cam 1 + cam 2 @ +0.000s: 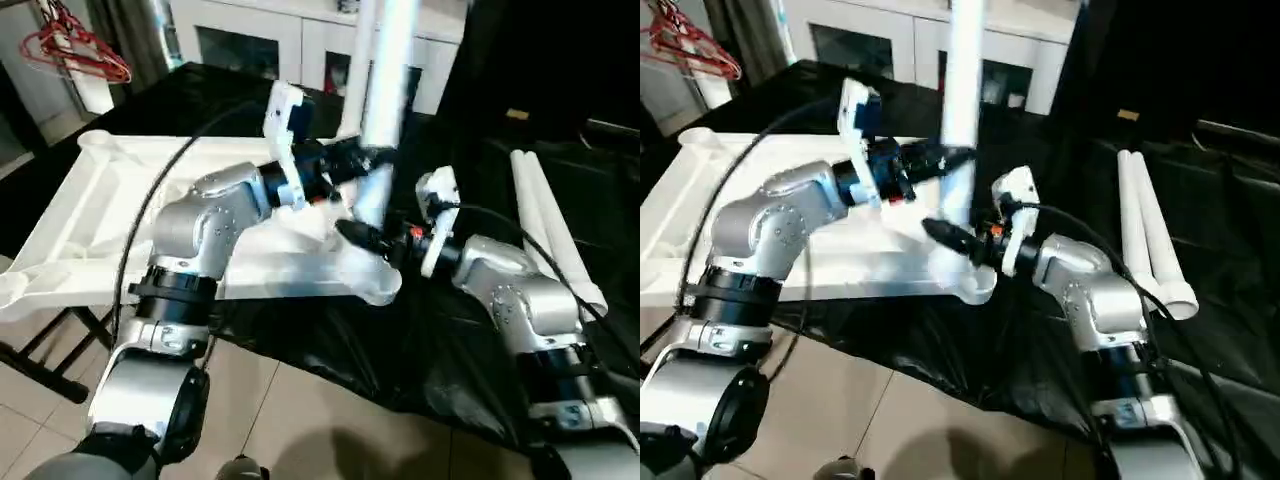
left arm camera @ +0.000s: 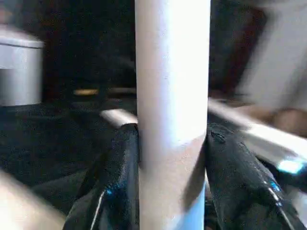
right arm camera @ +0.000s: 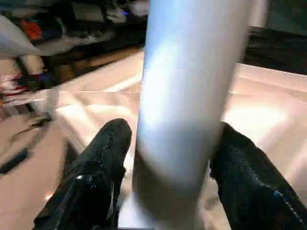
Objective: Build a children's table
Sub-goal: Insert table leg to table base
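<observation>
On the black-draped work surface [image 1: 400, 350] in the left eye view, the all-white plastic children's table top [image 1: 90, 215] lies upside down, ribbed underside up, with a round corner socket [image 1: 372, 283] at its near corner. A long round white tube leg [image 1: 385, 100] stands nearly upright, its long axis vertical and its lower end at that socket. The left gripper [image 1: 372, 160] is clamped on the leg higher up, reaching in from the left. The right gripper [image 1: 365, 238] meets the leg lower, just above the socket, from the right.

The right eye view shows the same arrangement: the leg rises between both arms, and two spare white tube legs [image 1: 1152, 235] lie side by side on the black cover, well apart to the right. A white glass-door cabinet [image 1: 910, 45] stands behind.

The left wrist view shows the leg crossing between the two black fingers [image 2: 120, 177], both pressed against its sides.

The right wrist view shows the leg between the right fingers [image 3: 100, 163], which flank it; whether they press or stand slightly clear cannot be told. The table top lies beyond.

Judgement: the coming move turns on keeping the leg's axis in line with the socket directly below while it is pushed down. The right gripper is nearer the socket; the left steadies the upper part.
</observation>
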You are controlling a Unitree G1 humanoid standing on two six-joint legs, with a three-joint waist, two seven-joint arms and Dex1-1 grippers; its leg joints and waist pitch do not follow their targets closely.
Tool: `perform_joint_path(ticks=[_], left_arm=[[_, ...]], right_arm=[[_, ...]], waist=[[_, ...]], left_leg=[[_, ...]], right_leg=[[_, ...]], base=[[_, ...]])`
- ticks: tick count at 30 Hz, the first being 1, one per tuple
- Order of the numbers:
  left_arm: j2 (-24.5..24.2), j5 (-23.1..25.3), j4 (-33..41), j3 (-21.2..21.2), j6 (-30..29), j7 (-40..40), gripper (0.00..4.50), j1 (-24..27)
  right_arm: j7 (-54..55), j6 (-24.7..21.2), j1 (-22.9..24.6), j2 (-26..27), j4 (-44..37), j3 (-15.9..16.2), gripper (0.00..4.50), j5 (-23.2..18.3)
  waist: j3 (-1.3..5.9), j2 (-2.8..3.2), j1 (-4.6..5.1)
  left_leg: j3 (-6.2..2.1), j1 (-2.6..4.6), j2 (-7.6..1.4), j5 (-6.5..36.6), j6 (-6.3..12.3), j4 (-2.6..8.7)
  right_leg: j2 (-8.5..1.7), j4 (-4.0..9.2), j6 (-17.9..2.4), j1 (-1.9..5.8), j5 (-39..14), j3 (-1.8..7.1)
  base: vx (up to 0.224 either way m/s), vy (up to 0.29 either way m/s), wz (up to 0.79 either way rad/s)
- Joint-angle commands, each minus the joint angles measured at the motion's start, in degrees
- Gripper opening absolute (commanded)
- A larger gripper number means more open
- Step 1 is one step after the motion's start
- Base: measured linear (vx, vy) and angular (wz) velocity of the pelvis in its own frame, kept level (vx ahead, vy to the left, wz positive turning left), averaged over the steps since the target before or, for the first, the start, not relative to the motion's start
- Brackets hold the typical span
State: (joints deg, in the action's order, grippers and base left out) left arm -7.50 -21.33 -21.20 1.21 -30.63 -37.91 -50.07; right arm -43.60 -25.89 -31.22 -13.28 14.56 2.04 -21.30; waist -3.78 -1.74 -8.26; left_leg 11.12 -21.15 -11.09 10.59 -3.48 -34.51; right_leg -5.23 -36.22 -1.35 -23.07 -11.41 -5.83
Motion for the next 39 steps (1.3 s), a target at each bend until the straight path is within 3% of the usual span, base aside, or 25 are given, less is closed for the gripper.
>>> perform_joint_path(ticks=[1, 4, 11, 12, 18, 24, 27, 28, 32, 34, 39], left_arm=[[0.87, 1.89, 0.5, -0.16, 0.33, 4.38, 1.8, -1.75], [1.92, 3.53, 1.11, -0.65, 0.37, 7.52, 1.8, -2.08], [3.21, 4.27, 1.26, -1.03, 1.03, 9.24, 1.8, -2.24], [3.39, 4.16, 1.3, -1.05, 0.95, 9.52, 1.8, -2.24], [4.29, 4.03, 2.36, -0.93, -0.09, 10.26, 1.8, -1.92], [4.42, 3.23, 2.24, -0.6, -0.45, 9.92, 1.8, -2.09], [4.49, 2.96, 2.27, -0.34, -0.7, 10.35, 1.8, -2.13], [4.36, 2.91, 2.28, -0.46, -0.68, 9.98, 2.36, -2.16], [4.1, -0.04, 2.25, 1.15, -1.81, 7.08, 2.56, -2.29], [4.02, -2.19, 1.35, 2.76, -1.26, 4.9, 2.92, -2.7], [2.39, -5.77, 0.68, 3.67, -2.63, -1.97, 2.94, -3.1]], right_arm=[[1.65, 0.64, -1.0, 0.25, 0.27, -0.91, 2.75, 0.85], [3.17, 1.01, -1.79, 0.88, 1.27, -0.7, 2.75, 1.84], [6.16, 2.24, -2.79, 1.9, 3.73, 0.1, 2.75, 3.98], [6.81, 2.5, -2.95, 2.13, 4.31, 0.22, 2.45, 4.3], [6.07, 4.04, -3.23, 2.79, 6.69, 1.27, 1.99, 5.64], [5.39, 4.08, -3.47, 2.71, 7.43, 1.39, 1.87, 5.36], [5.1, 4.16, -3.55, 2.48, 7.64, 1.11, 1.87, 4.88], [4.88, 4.22, -3.6, 2.38, 7.7, 0.91, 1.87, 4.65], [0.84, 4.1, -3.4, 1.93, 6.68, -0.7, 1.87, 1.8], [-2.93, 3.1, -2.77, 1.21, 4.75, -1.07, 1.86, -0.52], [-10.07, 0.55, -1.17, -1.18, 0.9, -0.68, 1.86, -4.22]], waist=[[4.88, -0.62, 0.05], [4.86, -0.83, 0.11], [4.79, -0.84, 0.22], [4.78, -0.84, 0.23], [4.83, -0.89, 0.25], [4.8, -0.93, 0.25], [4.77, -0.96, 0.26], [4.79, -0.96, 0.25], [4.79, -1.0, 0.2], [4.77, -1.14, 0.17], [4.68, -1.18, 0.1]], left_leg=[[-1.15, 0.48, -2.16, 2.19, 1.62, 3.38], [-1.1, 0.26, -2.05, 1.28, 2.61, 3.31], [-1.05, 0.3, -2.01, 1.68, 2.93, 3.29], [-1.05, 0.32, -2.04, 1.91, 2.87, 3.3], [-1.03, 0.31, -2.06, 1.73, 3.17, 3.26], [-1.01, 0.35, -2.05, 1.75, 3.47, 3.24], [-1.02, 0.34, -2.05, 1.85, 3.52, 3.25], [-1.02, 0.34, -2.05, 1.73, 3.6, 3.24], [-0.98, 0.35, -2.09, 1.95, 3.79, 3.22], [-0.94, 0.26, -1.98, 1.98, 4.47, 3.13], [-1.0, 0.29, -2.07, 1.83, 5.14, 3.12]], right_leg=[[-3.97, 3.47, -10.43, 3.91, -2.03, 3.54], [-3.88, 3.26, -11.16, 3.96, 0.07, 3.55], [-3.87, 3.42, -11.28, 3.86, -1.22, 3.54], [-3.91, 3.44, -11.35, 3.82, -1.42, 3.56], [-3.91, 3.34, -11.59, 3.81, -0.56, 3.54], [-3.92, 3.39, -11.75, 3.83, -0.84, 3.55], [-3.89, 3.41, -11.69, 3.84, -0.99, 3.54], [-3.9, 3.37, -11.73, 3.85, -0.82, 3.56], [-3.98, 3.37, -12.24, 3.85, -1.07, 3.53], [-3.92, 3.33, -12.72, 3.99, -0.15, 3.5], [-3.88, 3.31, -12.84, 3.93, -0.3, 3.47]], base=[[0.0, 0.0, 0.0], [0.0, 0.0, 0.0], [0.0, 0.0, 0.0], [0.0, 0.0, 0.0], [0.0, 0.0, 0.0], [0.0, 0.0, 0.0], [0.0, 0.0, 0.0], [0.0, 0.0, 0.0], [0.0, 0.0, 0.0], [0.0, 0.0, 0.0], [0.0, 0.0, 0.0]])
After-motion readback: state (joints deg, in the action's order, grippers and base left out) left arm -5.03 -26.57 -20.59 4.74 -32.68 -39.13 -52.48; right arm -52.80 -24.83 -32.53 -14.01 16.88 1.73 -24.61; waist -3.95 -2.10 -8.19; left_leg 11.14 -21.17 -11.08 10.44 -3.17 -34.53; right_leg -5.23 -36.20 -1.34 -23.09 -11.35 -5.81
